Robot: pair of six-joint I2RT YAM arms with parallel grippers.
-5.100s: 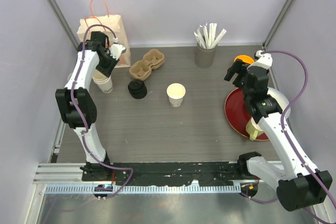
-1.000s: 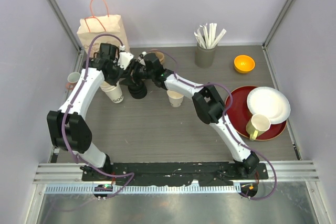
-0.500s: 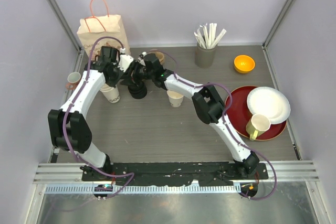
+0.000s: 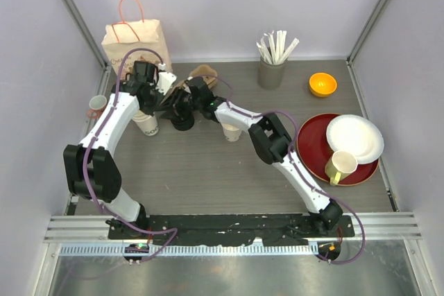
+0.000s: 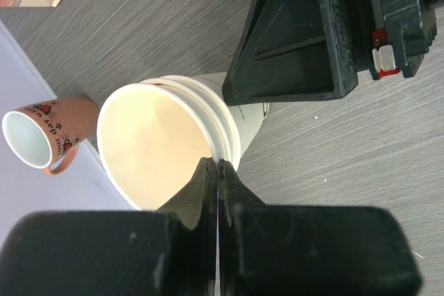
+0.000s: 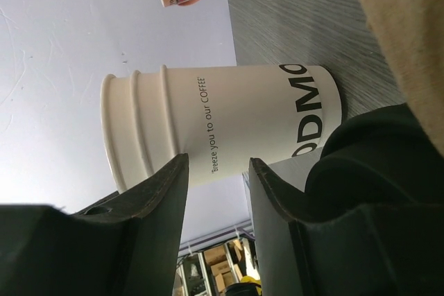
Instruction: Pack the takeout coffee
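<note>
The right end effector [image 6: 216,171] has its jaws parted about halfway with nothing between them. Through the gap its own camera sees the stack of nested cups [image 6: 208,119] standing further off. From above, this end effector hangs right at the pile of black lids [image 4: 182,123], with its arm stretched across the worktop [image 4: 208,171] to get there. Whether a fingertip touches a lid cannot be told.

The left end effector [image 5: 218,171] is closed, its jaws pressed together right at the rim of the stack of nested cups. A paper wall looks pinched between them. A pink mug [image 5: 38,136] stands upright just beside the stack.

The takeout coffee [image 4: 232,134] stands upright on the worktop near the lids. It is partly under the right arm, and no lid is seen on it. Neither end effector holds it.

Behind these, a cardboard carrier [image 4: 202,71] sits near the back, half hidden by the arms. A paper bag [image 4: 135,38] stands in the far left corner.

By this layout the packing looks barely begun. The cup is out, but it is not lidded, not in the carrier and not in the bag. Taking a lid, pressing it on and loading the cup all appear to remain.
</note>
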